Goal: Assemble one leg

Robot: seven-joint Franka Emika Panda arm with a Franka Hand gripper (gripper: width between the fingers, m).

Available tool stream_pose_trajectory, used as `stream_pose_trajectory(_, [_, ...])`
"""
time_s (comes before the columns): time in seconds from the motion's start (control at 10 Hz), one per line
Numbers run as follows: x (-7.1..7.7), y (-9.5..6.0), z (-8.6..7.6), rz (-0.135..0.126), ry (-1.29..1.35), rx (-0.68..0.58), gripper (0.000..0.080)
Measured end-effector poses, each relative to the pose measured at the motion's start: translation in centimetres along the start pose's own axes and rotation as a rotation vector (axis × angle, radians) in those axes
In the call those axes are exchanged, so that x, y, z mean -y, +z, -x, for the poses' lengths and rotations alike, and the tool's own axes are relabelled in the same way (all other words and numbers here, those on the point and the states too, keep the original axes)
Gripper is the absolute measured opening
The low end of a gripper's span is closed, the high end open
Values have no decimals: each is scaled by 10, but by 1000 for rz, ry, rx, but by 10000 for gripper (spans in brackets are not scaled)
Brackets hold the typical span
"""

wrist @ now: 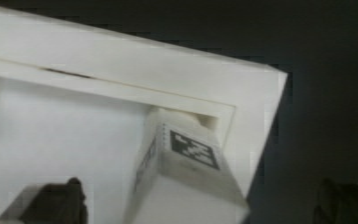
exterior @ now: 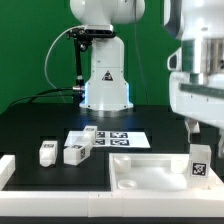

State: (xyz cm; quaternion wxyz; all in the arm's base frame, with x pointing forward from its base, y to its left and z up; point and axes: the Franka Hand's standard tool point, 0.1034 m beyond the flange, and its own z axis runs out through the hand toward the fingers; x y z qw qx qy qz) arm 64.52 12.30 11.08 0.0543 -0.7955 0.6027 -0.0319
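Note:
A leg (exterior: 200, 162), a small white block with a black-and-white tag, stands slightly tilted in the corner of the large white square tray-like part (exterior: 130, 186) at the exterior view's right. My gripper (exterior: 202, 136) hangs just above it. In the wrist view the leg (wrist: 194, 160) rises between my two dark fingers (wrist: 51, 203), with a gap on each side, so the gripper (wrist: 197, 208) is open and not touching it. The tray's raised rim (wrist: 140, 70) runs around the leg's corner.
Three more legs (exterior: 47, 152), (exterior: 75, 151), (exterior: 89, 135) lie on the black table at the exterior view's left. The marker board (exterior: 122, 139) lies behind the tray. The robot base (exterior: 105, 80) stands at the back. A white ledge (exterior: 6, 168) sits at the left edge.

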Motion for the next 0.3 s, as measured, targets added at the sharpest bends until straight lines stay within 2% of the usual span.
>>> stream_pose_trajectory(0.1, [2, -4, 0, -8, -11, 0, 649])
stream_pose_trajectory(0.3, [1, -1, 0, -3, -12, -1, 649])
